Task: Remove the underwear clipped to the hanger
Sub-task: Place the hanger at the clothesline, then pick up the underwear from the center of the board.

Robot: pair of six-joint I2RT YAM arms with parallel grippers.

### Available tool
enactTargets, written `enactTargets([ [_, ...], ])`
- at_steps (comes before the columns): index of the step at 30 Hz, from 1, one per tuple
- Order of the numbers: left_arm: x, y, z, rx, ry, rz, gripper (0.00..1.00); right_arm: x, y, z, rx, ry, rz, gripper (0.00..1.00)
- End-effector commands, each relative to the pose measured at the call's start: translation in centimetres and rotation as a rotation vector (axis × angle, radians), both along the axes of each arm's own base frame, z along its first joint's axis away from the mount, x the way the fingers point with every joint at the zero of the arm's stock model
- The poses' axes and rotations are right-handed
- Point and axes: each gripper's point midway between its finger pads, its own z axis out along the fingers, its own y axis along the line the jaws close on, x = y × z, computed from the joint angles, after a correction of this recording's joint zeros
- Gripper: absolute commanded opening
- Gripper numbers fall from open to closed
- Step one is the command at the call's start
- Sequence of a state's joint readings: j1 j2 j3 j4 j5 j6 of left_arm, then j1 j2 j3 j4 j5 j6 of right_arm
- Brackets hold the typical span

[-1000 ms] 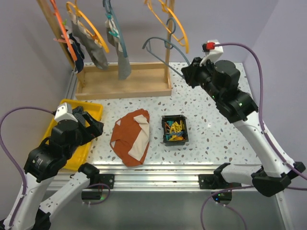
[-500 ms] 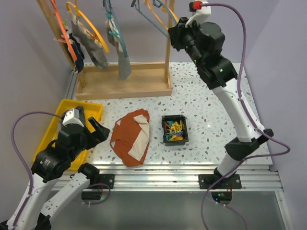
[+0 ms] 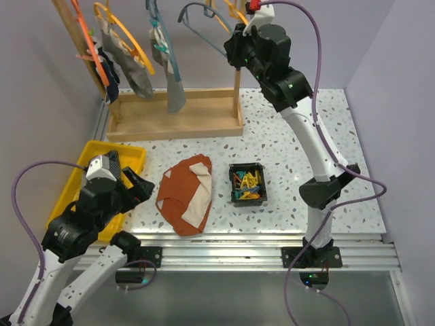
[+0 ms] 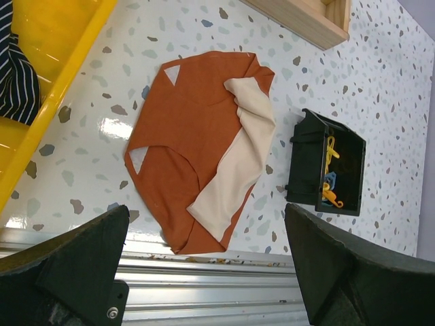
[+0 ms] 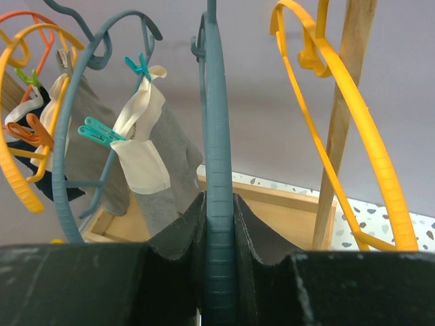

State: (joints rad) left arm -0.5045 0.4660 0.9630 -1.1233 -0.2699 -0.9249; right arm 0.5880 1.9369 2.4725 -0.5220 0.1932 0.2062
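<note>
My right gripper (image 3: 234, 49) is shut on the bar of an empty blue-grey hanger (image 3: 198, 15) and holds it high by the wooden rack (image 3: 177, 115); in the right wrist view the hanger (image 5: 217, 136) stands straight up between my shut fingers (image 5: 173, 241). Grey underwear (image 3: 139, 73) hangs clipped to hangers on the rack, and it shows in the right wrist view (image 5: 160, 173) with teal clips. A rust-brown underwear (image 3: 185, 195) lies flat on the table, also in the left wrist view (image 4: 194, 146). My left gripper (image 3: 134, 183) is open and empty, left of it.
A black box of coloured clips (image 3: 247, 183) sits right of the rust-brown underwear. A yellow tray (image 3: 102, 151) at the left holds a dark striped cloth (image 4: 13, 68). Yellow hangers (image 5: 353, 129) hang beside the rack's post (image 5: 348, 88). The table's metal front rail (image 4: 204, 305) runs below.
My right arm has lifted the blue-grey hanger up and to the left, from beside the rack to its top. My left arm has shifted slightly. The rust-brown underwear has not moved.
</note>
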Motion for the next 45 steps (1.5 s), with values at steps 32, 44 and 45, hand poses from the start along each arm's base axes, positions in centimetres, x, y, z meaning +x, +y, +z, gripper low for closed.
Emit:
enactTargets([
  [32, 7.3, -7.7, -9.3, 0.168, 0.163, -0.364, 1.00, -19.0, -12.8, -12.4, -0.064, 0.411, -0.088, 0.98],
  [44, 12.2, -9.1, -17.6, 0.401, 0.314, -0.336, 0.98, -24.6, -14.4, -19.6, -0.050, 0.585, -0.048, 0.98],
  [45, 12.1, -9.4, -18.8, 0.448, 0.335, -0.345, 0.98, -24.7, -14.5, -19.8, -0.051, 0.588, -0.052, 0.98],
])
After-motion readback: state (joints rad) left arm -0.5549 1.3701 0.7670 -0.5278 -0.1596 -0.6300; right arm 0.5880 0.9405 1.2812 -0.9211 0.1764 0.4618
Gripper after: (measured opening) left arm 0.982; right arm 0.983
